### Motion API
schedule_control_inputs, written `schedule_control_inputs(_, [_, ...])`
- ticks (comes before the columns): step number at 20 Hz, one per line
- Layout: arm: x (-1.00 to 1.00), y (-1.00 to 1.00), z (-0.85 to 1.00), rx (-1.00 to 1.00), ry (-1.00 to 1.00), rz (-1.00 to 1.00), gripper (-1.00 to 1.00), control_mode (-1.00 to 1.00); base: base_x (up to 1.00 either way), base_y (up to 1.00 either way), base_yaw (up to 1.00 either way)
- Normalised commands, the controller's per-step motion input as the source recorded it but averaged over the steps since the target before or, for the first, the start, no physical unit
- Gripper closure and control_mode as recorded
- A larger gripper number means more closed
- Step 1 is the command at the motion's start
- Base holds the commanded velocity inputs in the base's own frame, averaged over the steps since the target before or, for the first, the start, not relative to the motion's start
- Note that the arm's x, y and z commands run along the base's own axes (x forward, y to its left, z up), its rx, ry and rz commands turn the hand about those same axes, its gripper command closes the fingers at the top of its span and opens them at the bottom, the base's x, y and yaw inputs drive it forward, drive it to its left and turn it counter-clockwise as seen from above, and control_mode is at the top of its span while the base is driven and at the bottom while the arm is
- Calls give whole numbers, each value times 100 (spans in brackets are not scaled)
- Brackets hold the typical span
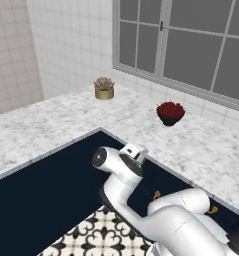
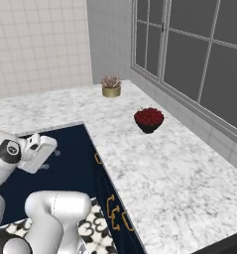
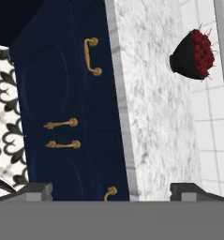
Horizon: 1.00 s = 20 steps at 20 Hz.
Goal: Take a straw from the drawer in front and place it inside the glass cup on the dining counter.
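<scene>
The fingers (image 3: 111, 191) stand wide apart and hold nothing, pointed at the navy cabinet front under the marble worktop (image 3: 155, 117). The drawer (image 3: 62, 65), with its brass bow handle (image 3: 92, 56), is shut, just below the worktop's edge. A dark bowl of red fruit (image 3: 193, 54) sits on the worktop; a potted succulent (image 1: 104, 88) stands well beyond.

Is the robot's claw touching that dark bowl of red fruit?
Apart. In the hand view the gripper sits open at the bottom, while the bowl stands far off on the marble worktop.
</scene>
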Motion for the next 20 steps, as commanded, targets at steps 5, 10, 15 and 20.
schedule_control_inputs(5, [76, -2, -58, -16, 0, 0, -100, -100, 0, 0, 0])
schedule_control_inputs(10, [58, -1, -46, -18, 0, 0, -100, -100, 0, 0, 0])
schedule_control_inputs(15, [49, 0, -12, -20, -1, 0, -100, -100, 0, 0, 0])
schedule_control_inputs(20, [42, -7, -19, -14, -4, 0, -100, -100, 0, 0, 0])
